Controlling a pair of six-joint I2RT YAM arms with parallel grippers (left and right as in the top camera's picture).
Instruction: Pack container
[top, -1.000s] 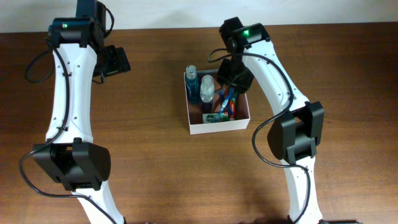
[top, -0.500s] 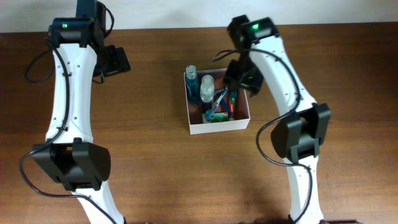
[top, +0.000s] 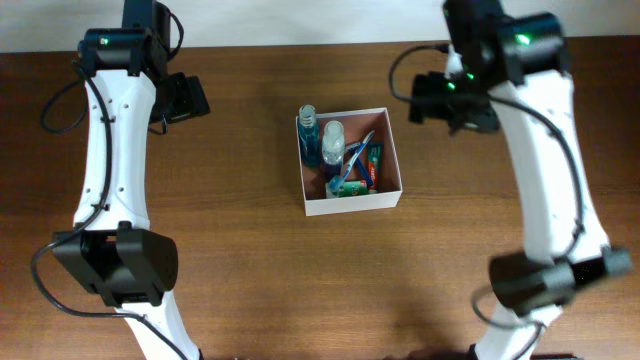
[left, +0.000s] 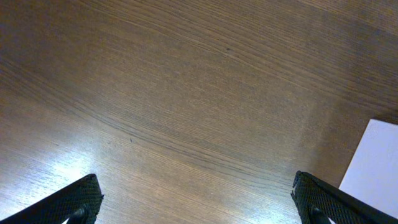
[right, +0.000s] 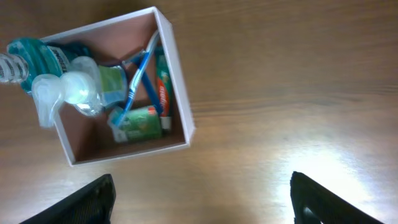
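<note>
White-walled, the container (top: 352, 207) is seen overhead near the far edge of the worktop (top: 250, 260), toiletries (top: 333, 150) inside, the right gripper (top: 440, 100) drawn back from it rightwards. At the left wrist, the left gripper (left: 196, 202) is seen spread wide, empty. At the right wrist, jaws are seen widened, nothing held: release judged done

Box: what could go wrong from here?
1. The blue bottle and pump bottle stand well above the rim of the shallow box, crowded into one corner. A nudge may tip them out.
2. The toothbrush lies slanted across the other items with one end near the rim. It could slide out if the box is moved.
</note>
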